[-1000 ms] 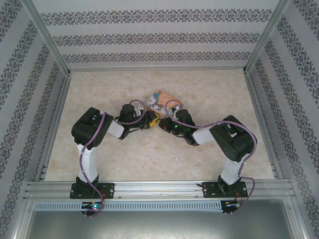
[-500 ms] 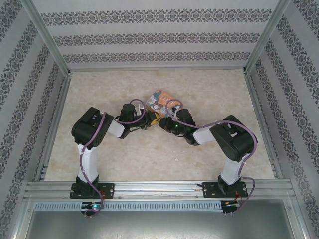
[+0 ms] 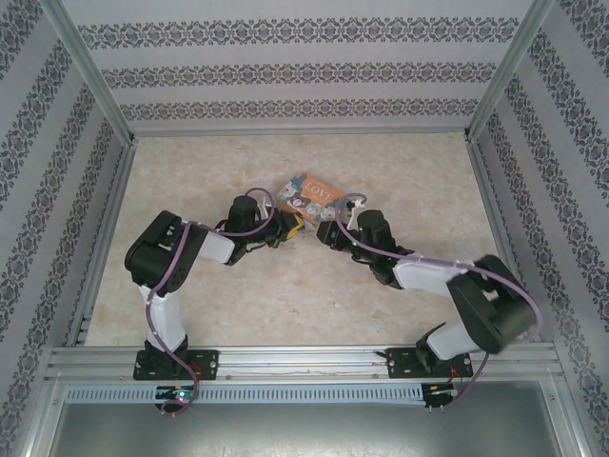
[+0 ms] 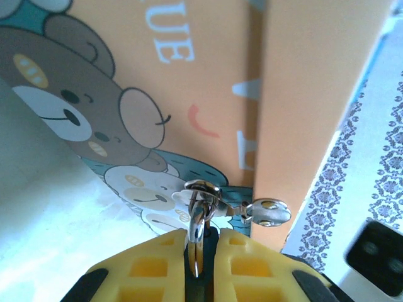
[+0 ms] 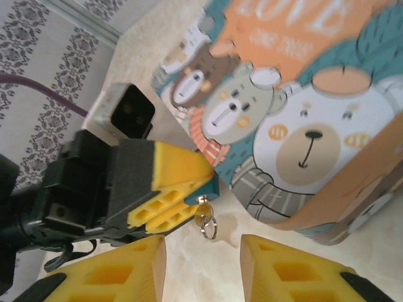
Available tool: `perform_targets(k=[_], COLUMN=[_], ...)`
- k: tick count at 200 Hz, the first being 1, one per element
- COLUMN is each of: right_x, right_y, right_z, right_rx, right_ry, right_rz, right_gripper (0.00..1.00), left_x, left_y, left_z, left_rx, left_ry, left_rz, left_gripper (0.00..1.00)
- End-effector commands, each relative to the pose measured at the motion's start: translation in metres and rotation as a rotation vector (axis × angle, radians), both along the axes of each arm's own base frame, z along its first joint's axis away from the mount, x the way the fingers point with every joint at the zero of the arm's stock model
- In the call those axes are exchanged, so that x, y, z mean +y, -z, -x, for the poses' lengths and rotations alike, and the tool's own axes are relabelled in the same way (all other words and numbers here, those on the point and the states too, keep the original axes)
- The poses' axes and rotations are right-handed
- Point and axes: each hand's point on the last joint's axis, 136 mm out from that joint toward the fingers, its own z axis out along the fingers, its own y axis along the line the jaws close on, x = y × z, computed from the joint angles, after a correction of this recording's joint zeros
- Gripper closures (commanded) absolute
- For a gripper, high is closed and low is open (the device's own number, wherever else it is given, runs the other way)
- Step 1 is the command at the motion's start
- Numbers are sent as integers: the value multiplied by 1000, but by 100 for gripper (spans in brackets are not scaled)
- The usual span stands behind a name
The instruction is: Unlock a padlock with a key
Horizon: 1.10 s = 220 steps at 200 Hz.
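Right wrist view | left gripper [image 4: 200, 242] pinched shut on tiny teal-blue padlock with silver shackle [image 5: 204, 184], just beside orange-and-teal cartoon-bear box [image 5: 315, 126] | small silver key on ring [image 5: 203, 218] dangles beneath | right gripper [image 5: 203, 248] parted, empty, near key | step: padlock steadied, key ungripped | next, likely: pinch key, turn.

I count two robot hands, left gripper [image 5: 196, 189] and right gripper [image 5: 203, 246], one box [image 5: 302, 94], one padlock [image 5: 205, 186] and one key [image 5: 202, 218].

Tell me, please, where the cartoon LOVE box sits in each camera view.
Top external: box just above centre.
Left wrist: box across the upper left and middle.
Right wrist: box upper right.
Shared landmark: left tool, shut on the padlock beside the box.
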Motion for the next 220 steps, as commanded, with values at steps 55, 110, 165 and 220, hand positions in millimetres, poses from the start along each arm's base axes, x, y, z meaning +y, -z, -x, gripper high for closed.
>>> perform_targets(k=[55,110,165,220], right_x=[-9,-5,14,31], right_y=[-39,-31,-21,-6], right_z=[42,37,41,37], right_rx=[-670,-782,-826,-860], right_ry=[-313,-477,-610,-701], right_rz=[735,985,987,1058], right_gripper=[59,56,57,62], left_x=[-3,4,-11,-3], left_y=[-10,-14,-19,-25], left_z=[13,18,28,43], left_rx=[116,174,282,388], left_ry=[-41,-107,-90,-131], left_rz=[26,8,40,-80], left_gripper=[100,100,100,100])
